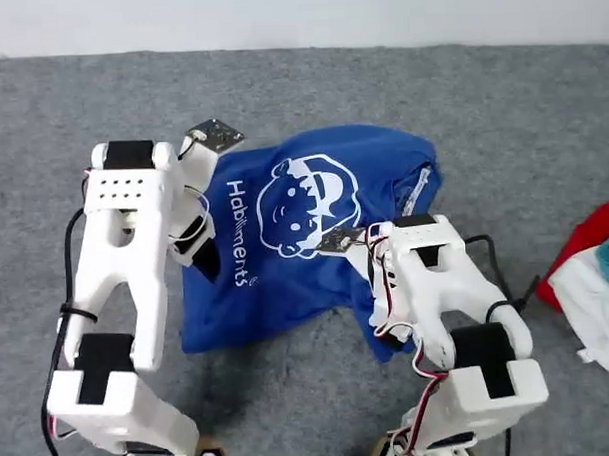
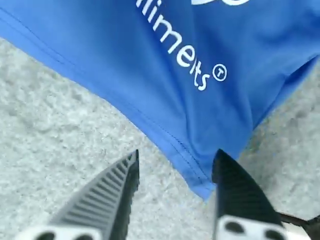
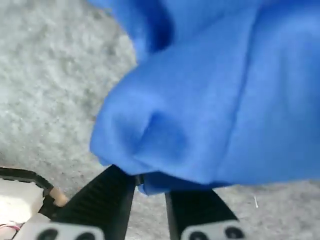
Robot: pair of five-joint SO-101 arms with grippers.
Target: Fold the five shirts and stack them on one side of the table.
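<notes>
A blue shirt (image 1: 305, 238) lies spread near the middle of the grey, carpet-like tabletop (image 1: 481, 112), printed side up, with a white cartoon face (image 1: 306, 206) and a line of white lettering across it. The cloth is not flat. The side towards the right arm is bunched and turned over, and the neck opening shows near the far right corner.

The left tool (image 2: 177, 154) hangs low at the shirt's left edge, a little way above the tabletop. Its two black fingers (image 2: 116, 192) stand well apart, one over bare tabletop and the other at the stitched hem near a corner of the cloth — nothing is caught between them. In the high view this tool sits beside the lettering, under the white arm on that side.

The right tool (image 3: 150, 182) is at the shirt's near right part, and its fingers are shut at a fold of the blue cloth, with at most a thin edge of it between them. The fold bulges up and over the fingertips, hiding them, and the cloth around it is lifted off the tabletop.

A pile of shirts (image 1: 596, 278) — red, teal and white, loosely heaped — lies at the right edge of the tabletop, well apart from the blue shirt but close to the right arm.
</notes>
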